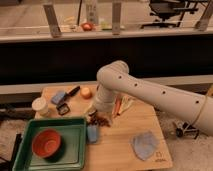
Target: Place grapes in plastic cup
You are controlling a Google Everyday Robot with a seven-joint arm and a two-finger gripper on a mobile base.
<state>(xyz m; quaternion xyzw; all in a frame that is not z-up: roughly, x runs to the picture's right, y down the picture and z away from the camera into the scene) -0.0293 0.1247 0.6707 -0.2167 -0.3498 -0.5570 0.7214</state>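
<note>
The tool (98, 114) hovers at the grapes (102, 120), bunch stretched left-right.

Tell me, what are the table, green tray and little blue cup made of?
Table: looks like wood, matte tan surface. Green tray: probably plastic, smooth, moulded raised rim. Plastic cup: likely thin plastic, pale blue, slightly see-through. The gripper sits at the grapes, just behind the cup.

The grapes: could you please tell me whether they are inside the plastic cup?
Out: the grapes lie on the table beside the plastic cup, with the gripper at them.
</note>
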